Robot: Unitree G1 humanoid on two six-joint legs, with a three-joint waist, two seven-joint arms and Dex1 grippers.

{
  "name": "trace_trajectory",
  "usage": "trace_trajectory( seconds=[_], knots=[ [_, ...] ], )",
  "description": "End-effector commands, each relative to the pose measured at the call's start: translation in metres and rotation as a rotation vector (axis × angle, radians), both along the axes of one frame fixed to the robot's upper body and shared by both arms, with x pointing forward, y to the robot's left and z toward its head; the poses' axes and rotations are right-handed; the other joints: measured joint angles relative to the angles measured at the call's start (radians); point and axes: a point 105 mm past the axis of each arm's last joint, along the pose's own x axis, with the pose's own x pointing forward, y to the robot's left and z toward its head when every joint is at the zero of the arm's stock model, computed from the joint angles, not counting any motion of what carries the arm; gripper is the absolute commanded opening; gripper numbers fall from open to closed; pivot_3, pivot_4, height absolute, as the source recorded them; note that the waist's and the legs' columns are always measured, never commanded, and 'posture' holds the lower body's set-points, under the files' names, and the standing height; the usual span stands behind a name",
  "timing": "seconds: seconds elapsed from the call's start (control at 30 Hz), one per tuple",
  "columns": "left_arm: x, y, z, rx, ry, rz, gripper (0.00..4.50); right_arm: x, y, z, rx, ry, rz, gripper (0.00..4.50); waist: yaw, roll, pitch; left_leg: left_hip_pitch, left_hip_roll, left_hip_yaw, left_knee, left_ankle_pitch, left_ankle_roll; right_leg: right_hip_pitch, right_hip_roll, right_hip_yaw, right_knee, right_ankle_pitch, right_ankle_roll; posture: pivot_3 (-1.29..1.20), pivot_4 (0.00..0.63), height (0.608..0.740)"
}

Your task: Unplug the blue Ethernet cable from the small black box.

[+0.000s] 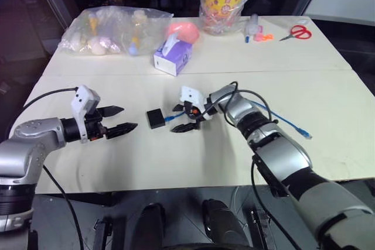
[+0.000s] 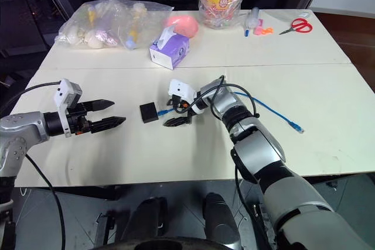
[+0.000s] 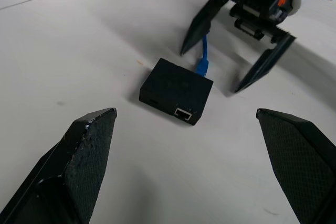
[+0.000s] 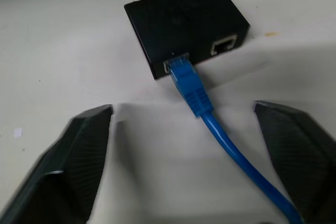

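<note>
The small black box [image 1: 155, 118] lies on the table [image 1: 328, 86] between both grippers. The blue cable [image 4: 195, 94] is plugged into its side facing the right gripper [image 1: 181, 117], whose fingers stand apart around the plug. The left gripper [image 1: 119, 119], also apart, is farther.

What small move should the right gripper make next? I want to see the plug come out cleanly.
Probably close the right gripper on the blue Ethernet cable at its plug. The fingers stand open on either side of it, not touching, and the plug sits in the small black box.
</note>
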Motion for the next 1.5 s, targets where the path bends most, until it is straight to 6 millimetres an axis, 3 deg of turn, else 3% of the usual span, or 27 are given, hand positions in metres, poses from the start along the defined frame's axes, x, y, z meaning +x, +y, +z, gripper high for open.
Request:
trace_trajectory(
  seconds=[0.03, 0.17, 0.2, 0.3, 0.47, 0.57, 0.7, 0.83, 0.93, 1.07, 1.17, 1.27, 1.5],
  knots=[
    [-0.001, -0.001, 0.011, -0.010, -0.045, -0.002, 4.50, 0.001, 0.000, -0.002, -0.028, -0.024, 0.008, 2.20, -0.005, 0.000, 0.000, 0.001, 0.000, 0.000, 0.000, 0.000, 0.000, 0.001, 0.000, 0.000, 0.000, 0.000, 0.000, 0.00, 0.150, 0.740],
    [0.001, -0.002, 0.010, -0.010, -0.043, -0.003, 4.50, 0.004, 0.003, 0.001, -0.042, -0.067, 0.014, 0.17, -0.008, 0.000, 0.000, 0.005, 0.000, 0.000, -0.001, 0.000, 0.000, 0.004, 0.000, 0.000, 0.000, 0.000, -0.001, 0.00, 0.150, 0.740],
    [0.002, -0.003, 0.009, -0.012, -0.043, -0.006, 4.50, 0.005, 0.003, 0.002, -0.043, -0.086, 0.014, 0.08, -0.008, 0.000, 0.000, 0.005, 0.000, 0.000, -0.001, 0.000, 0.000, 0.004, 0.000, 0.000, 0.000, -0.001, -0.001, 0.00, 0.150, 0.740],
    [0.004, -0.008, 0.010, -0.020, -0.047, -0.026, 4.50, 0.009, -0.003, 0.015, -0.038, -0.179, 0.049, 0.08, -0.007, 0.000, 0.000, 0.006, 0.000, 0.000, -0.001, 0.000, 0.000, 0.004, 0.000, 0.000, 0.001, -0.001, -0.001, 0.00, 0.150, 0.740],
    [0.013, -0.019, 0.025, -0.085, -0.072, -0.090, 4.50, -0.010, -0.031, 0.068, 0.083, -0.226, 0.147, 0.08, 0.009, 0.001, 0.001, 0.004, -0.001, 0.000, 0.000, 0.000, -0.001, 0.005, 0.000, 0.000, 0.000, -0.001, 0.000, 0.00, 0.150, 0.740],
    [0.020, -0.028, 0.042, -0.138, -0.099, -0.142, 4.50, -0.031, -0.047, 0.110, 0.252, -0.077, 0.112, 0.08, 0.014, 0.001, 0.001, 0.004, -0.001, 0.000, 0.000, 0.000, -0.001, 0.004, 0.000, 0.000, 0.001, -0.001, 0.000, 0.00, 0.150, 0.740],
    [0.031, -0.047, 0.073, -0.201, -0.172, -0.253, 4.50, -0.067, -0.072, 0.182, 0.585, 0.428, 0.054, 0.08, 0.020, 0.001, 0.001, 0.004, 0.000, -0.001, 0.000, 0.000, -0.001, 0.003, 0.001, 0.000, 0.002, -0.001, -0.001, 0.00, 0.150, 0.740],
    [0.041, -0.059, 0.084, -0.153, -0.244, -0.310, 4.50, -0.081, -0.086, 0.215, 0.777, 0.655, 0.070, 0.08, 0.017, 0.000, 0.001, 0.006, 0.000, 0.000, 0.000, 0.000, -0.001, 0.005, 0.000, 0.000, 0.001, -0.003, -0.004, 0.00, 0.150, 0.740],
    [0.053, -0.071, 0.096, -0.047, -0.367, -0.350, 4.50, -0.084, -0.097, 0.216, 0.840, 0.734, 0.043, 0.08, 0.022, 0.000, 0.001, 0.006, 0.000, 0.000, -0.001, 0.000, -0.001, 0.005, 0.000, 0.000, 0.001, -0.003, -0.005, 0.00, 0.150, 0.740],
    [0.056, -0.077, 0.118, -0.065, -0.420, -0.424, 4.50, -0.088, -0.099, 0.195, 0.801, 0.750, -0.019, 0.08, 0.020, 0.000, 0.001, 0.000, -0.001, 0.000, 0.000, 0.000, -0.001, 0.001, 0.000, 0.000, 0.000, -0.002, -0.002, 0.00, 0.150, 0.740],
    [0.045, -0.077, 0.142, -0.182, -0.374, -0.542, 4.50, -0.095, -0.100, 0.175, 0.746, 0.764, -0.056, 0.08, 0.019, 0.000, 0.001, -0.008, -0.001, 0.000, 0.001, 0.000, -0.001, -0.006, 0.000, 0.000, 0.000, -0.001, -0.001, 0.00, 0.150, 0.740],
    [0.039, -0.078, 0.155, -0.219, -0.369, -0.621, 4.50, -0.102, -0.099, 0.165, 0.713, 0.776, -0.055, 0.08, 0.017, 0.000, 0.001, -0.010, -0.001, 0.000, 0.001, 0.000, 0.000, -0.010, 0.000, 0.000, 0.002, -0.002, 0.000, 0.00, 0.150, 0.740],
    [0.033, -0.094, 0.155, -0.282, -0.315, -0.786, 4.50, -0.126, -0.090, 0.163, 0.667, 0.790, 0.045, 0.08, 0.018, 0.000, 0.001, -0.010, 0.000, 0.000, 0.001, 0.000, 0.000, -0.010, 0.001, 0.000, 0.002, -0.002, 0.000, 0.00, 0.150, 0.740]
  ],
)
